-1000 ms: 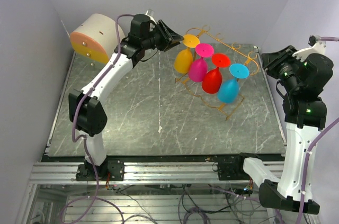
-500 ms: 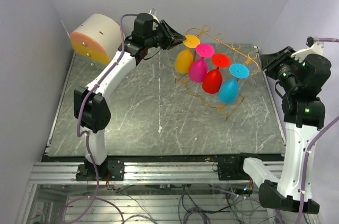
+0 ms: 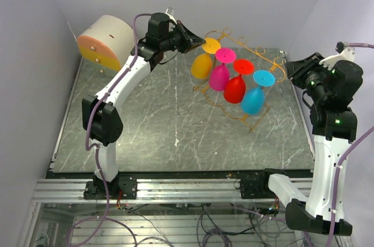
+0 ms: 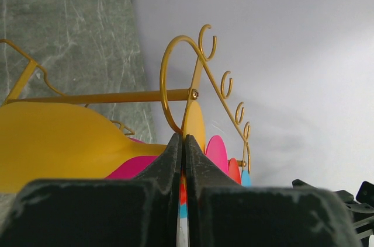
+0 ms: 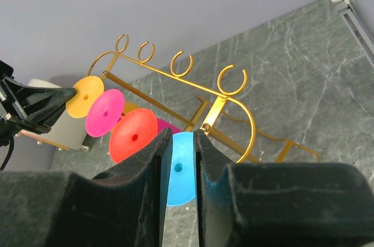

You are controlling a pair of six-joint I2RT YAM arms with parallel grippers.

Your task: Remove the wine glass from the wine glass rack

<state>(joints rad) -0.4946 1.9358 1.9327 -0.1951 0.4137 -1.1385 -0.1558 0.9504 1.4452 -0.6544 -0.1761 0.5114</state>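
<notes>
Left gripper point(image 3: 203, 41) has its two fingers pressed almost together, with only a thin slit between them. Its tips are at the rim of the round foot of the yellow wine glass point(image 3: 202, 67). I cannot tell if they really pinch this rim or only touch it. The yellow glass is directly in front of this gripper and a little below it. It hangs upside down on the gold wine glass rack point(image 4: 105, 96), with the foot on top of its ring and the bowl pointing down. Its long axis is therefore close to vertical, slightly leaning. It looks opaque and smooth, probably plastic. Beyond it, further from the left gripper, hang the pink glass point(image 3: 219, 76), the red glass point(image 3: 234, 88) and the blue glass point(image 3: 253, 100), one after another along the same rack. The right gripper point(image 5: 182, 134) is at the other end of the rack, its fingers slightly apart and holding nothing. It faces the blue foot but stays apart from it. In my judgement the left arm is the nearer one for the yellow glass, and the glass must move sideways out of its open ring, away from the rack, to come free.
</notes>
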